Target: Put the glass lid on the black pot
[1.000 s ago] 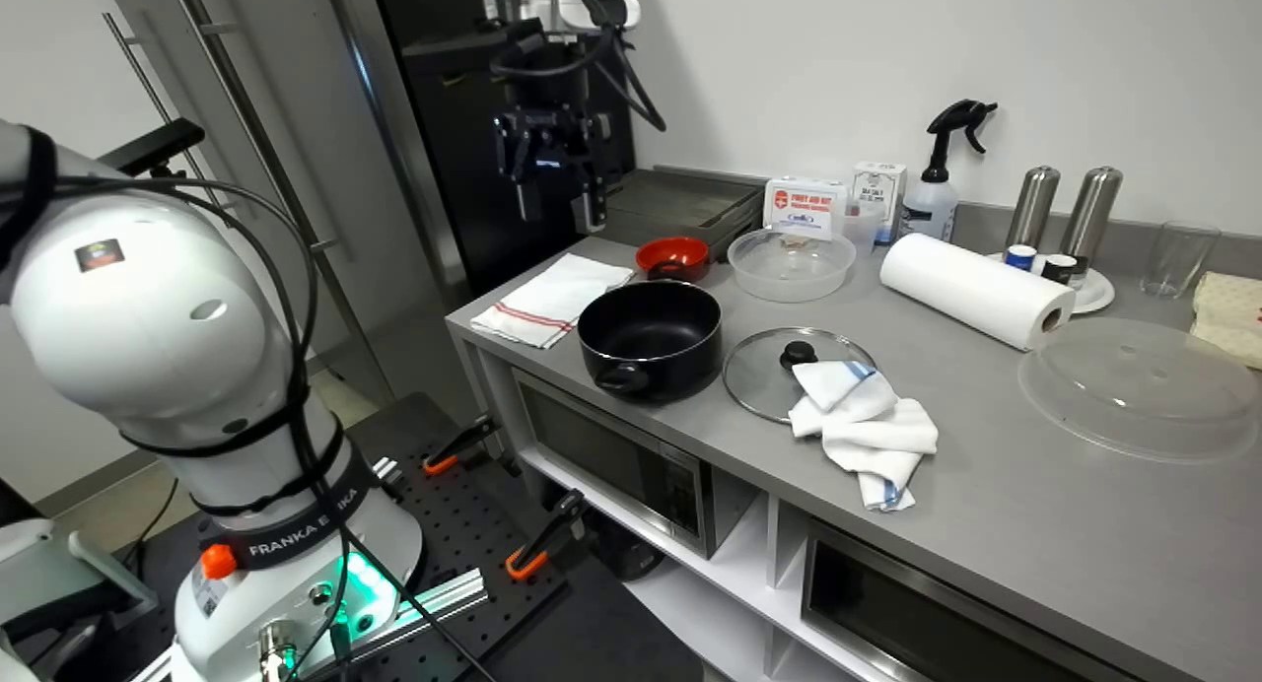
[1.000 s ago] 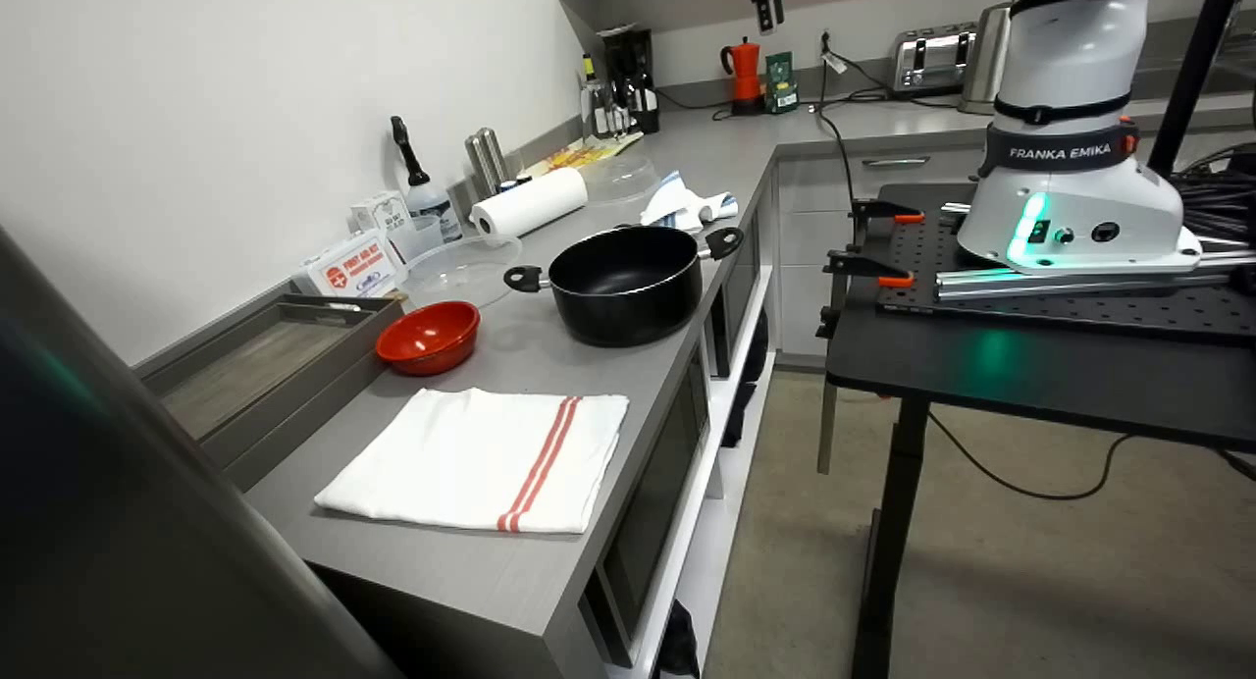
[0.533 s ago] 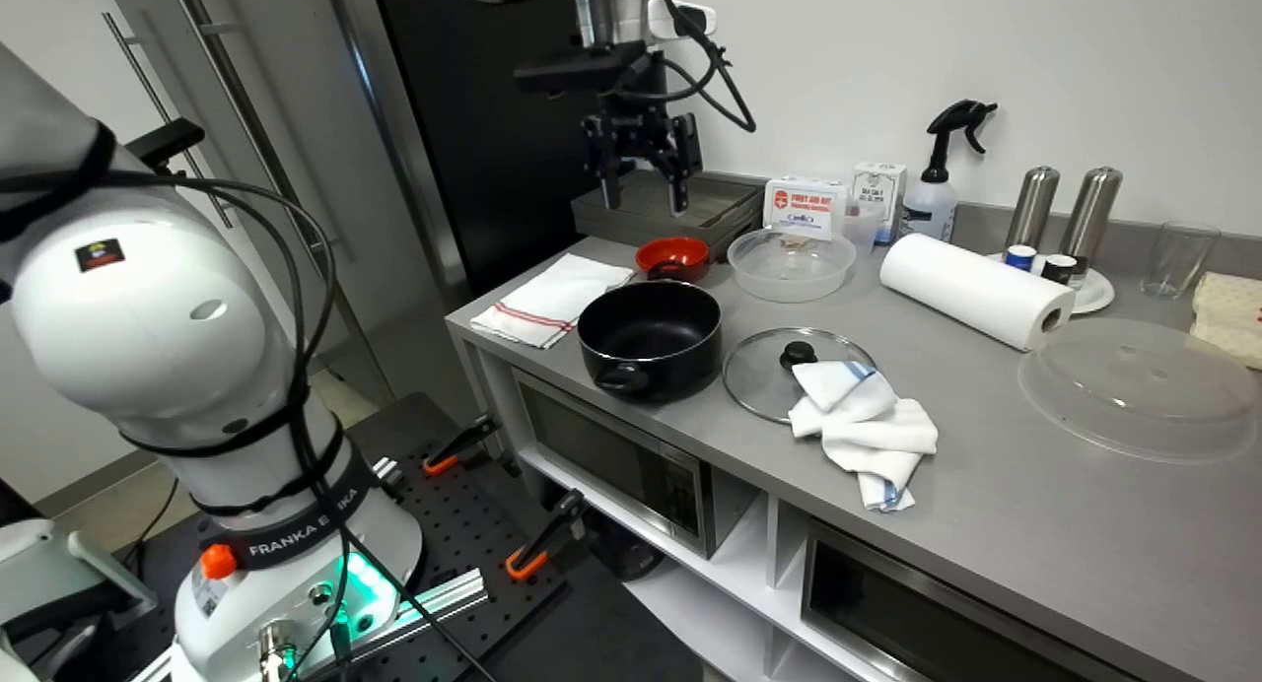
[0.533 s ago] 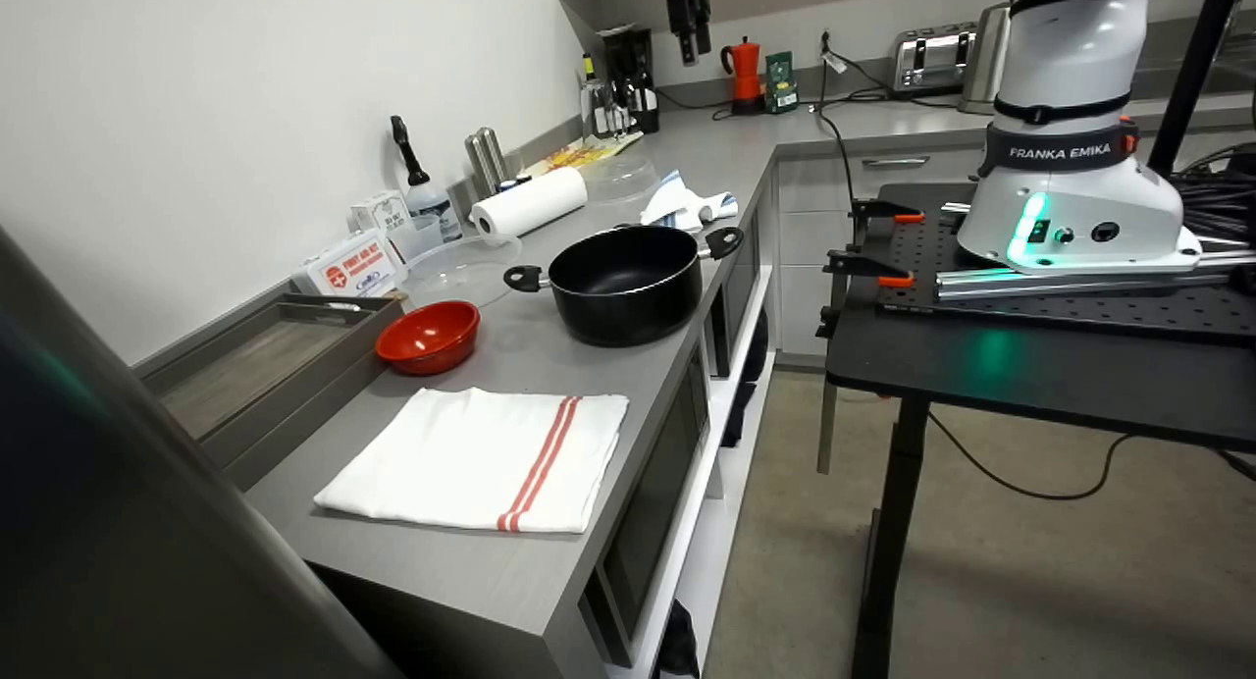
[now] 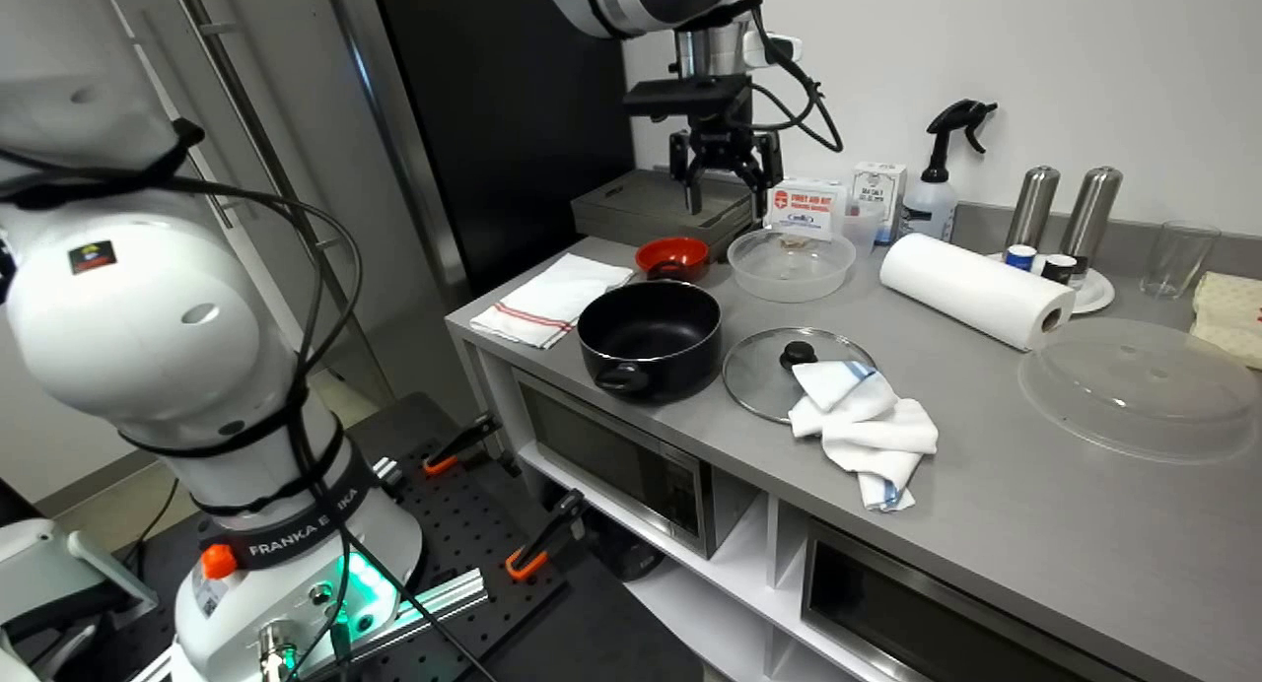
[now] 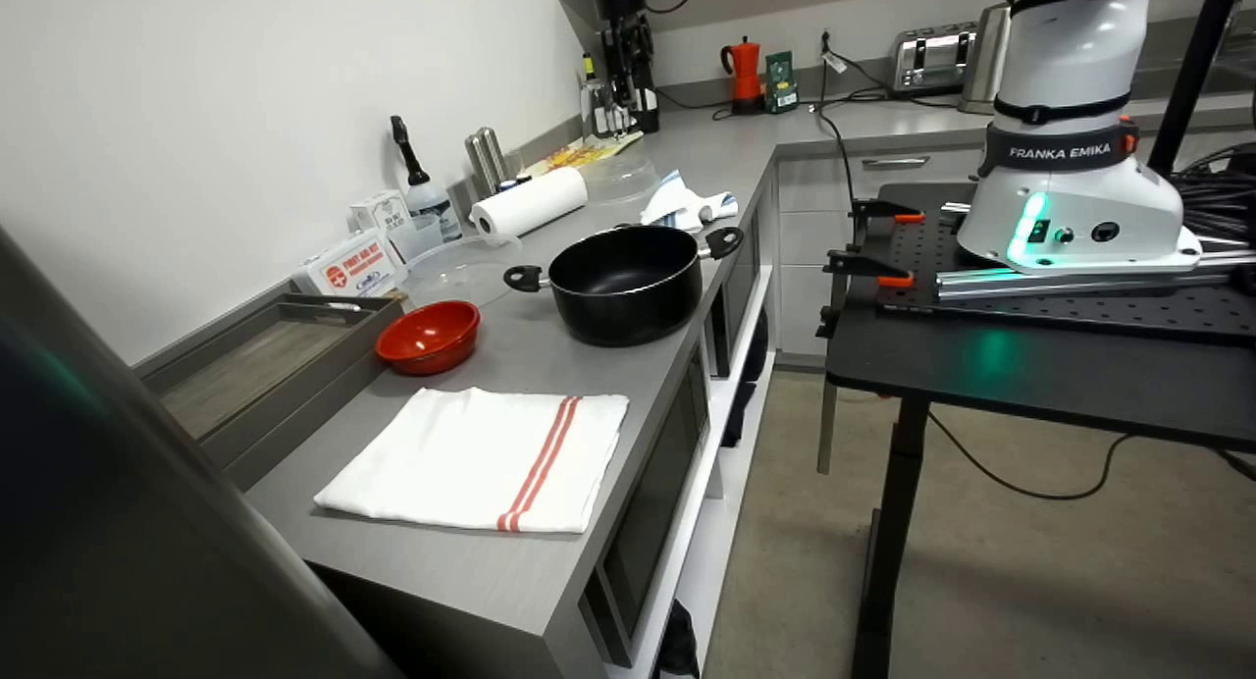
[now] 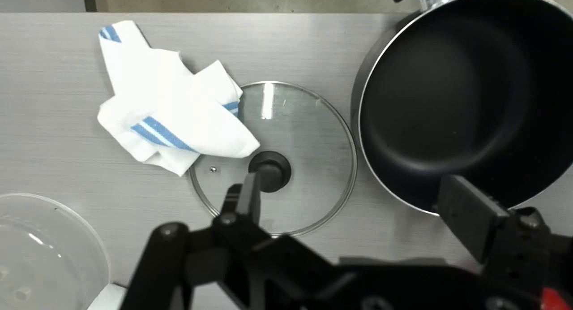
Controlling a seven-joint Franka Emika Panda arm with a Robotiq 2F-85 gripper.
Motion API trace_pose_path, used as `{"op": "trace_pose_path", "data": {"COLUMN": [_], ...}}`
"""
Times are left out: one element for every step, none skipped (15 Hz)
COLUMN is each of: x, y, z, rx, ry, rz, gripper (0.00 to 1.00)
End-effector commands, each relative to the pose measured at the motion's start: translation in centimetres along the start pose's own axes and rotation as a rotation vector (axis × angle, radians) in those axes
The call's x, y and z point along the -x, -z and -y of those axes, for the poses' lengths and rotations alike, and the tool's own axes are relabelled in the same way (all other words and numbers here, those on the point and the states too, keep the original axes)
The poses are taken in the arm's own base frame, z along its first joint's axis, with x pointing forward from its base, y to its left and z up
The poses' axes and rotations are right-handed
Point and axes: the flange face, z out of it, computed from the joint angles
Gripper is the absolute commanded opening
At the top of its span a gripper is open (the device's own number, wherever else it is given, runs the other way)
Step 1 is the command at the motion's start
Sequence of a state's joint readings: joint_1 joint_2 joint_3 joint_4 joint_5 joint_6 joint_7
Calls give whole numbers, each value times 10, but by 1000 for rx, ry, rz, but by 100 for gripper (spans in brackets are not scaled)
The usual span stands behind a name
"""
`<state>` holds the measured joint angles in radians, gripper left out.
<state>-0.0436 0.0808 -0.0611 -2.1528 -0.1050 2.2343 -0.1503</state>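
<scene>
While the pot (image 5: 651, 339) stands uncovered on the counter (image 5: 1025, 524), an exterior view shows the lid (image 5: 759, 372) lying flat just beside it, knob (image 5: 799, 354) upward, partly covered by a crumpled cloth (image 5: 868, 431). The gripper (image 5: 727, 201) hangs above the counter, jaws wide apart and holding nothing. In an exterior view, a folded towel (image 6: 476, 460) lies near the pot; the lid cannot be made out clearly there, and the gripper is too dark for its spread to be read. In the wrist view, the wide jaws appear in front of the lid and the pot's rim, one beside the knob, touching neither. Judged progress: approach only; no transfer step is complete. Remaining: align over the knob, grip, lift clear of the cloth, center over the pot, lower, release.
</scene>
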Motion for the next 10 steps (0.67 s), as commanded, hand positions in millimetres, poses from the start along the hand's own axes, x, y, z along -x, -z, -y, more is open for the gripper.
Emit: {"op": "trace_pose_path", "data": {"x": [-43, -50, -57, -62, -67, -71, -76, -79, -83, -86], "y": [-24, -32, -41, -50, -57, -64, -73, -80, -88, -95], "z": [-17, -21, -25, -29, -33, -37, -42, -46, -50, -54], "rx": [-36, -50, -60, -71, -78, -88, -91, -93, -96, -101], "ry": [-29, -40, -53, -64, -76, -86, -100, -110, -122, -128], "rz": [-3, 0, 4, 9, 10, 14, 15, 14, 17, 15], "gripper": [100, 100, 100, 100, 100, 100, 100, 100, 100, 100]}}
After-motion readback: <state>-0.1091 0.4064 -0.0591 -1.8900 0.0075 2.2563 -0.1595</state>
